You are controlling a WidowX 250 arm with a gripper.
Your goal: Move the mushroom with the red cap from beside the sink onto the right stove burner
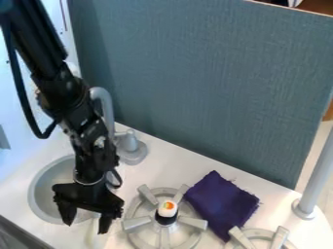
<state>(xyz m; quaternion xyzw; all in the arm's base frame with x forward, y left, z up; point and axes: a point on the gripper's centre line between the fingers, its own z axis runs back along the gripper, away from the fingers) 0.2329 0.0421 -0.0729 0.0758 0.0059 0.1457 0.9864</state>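
The black tool [86, 227] is hanging over the near edge of the grey sink [40, 183], its two fingers pointing down and standing wide apart, with nothing gripped between them. The arm is coming in from the upper left of the view and slanting down past the grey faucet [104, 99], which is rising behind it from a base on the white counter [185, 168].

The small toy piece [167, 209] is resting at the middle of a grey burner [141, 242], just to the right of the tool in the view and apart from its fingers. It is showing a white upper part with an orange mark on top and a black lower part, and the burner's prongs are spreading around it.

A dark purple cloth [221, 201] is lying on the far side of that burner and to the right of the toy piece, flat and slightly rumpled, with frayed edges. Its lower end is reaching a second burner [280, 237] at the bottom of the view. A grey post [317, 180] is standing at the right, and a blue-grey panel [201, 87] is rising along the back of the counter.
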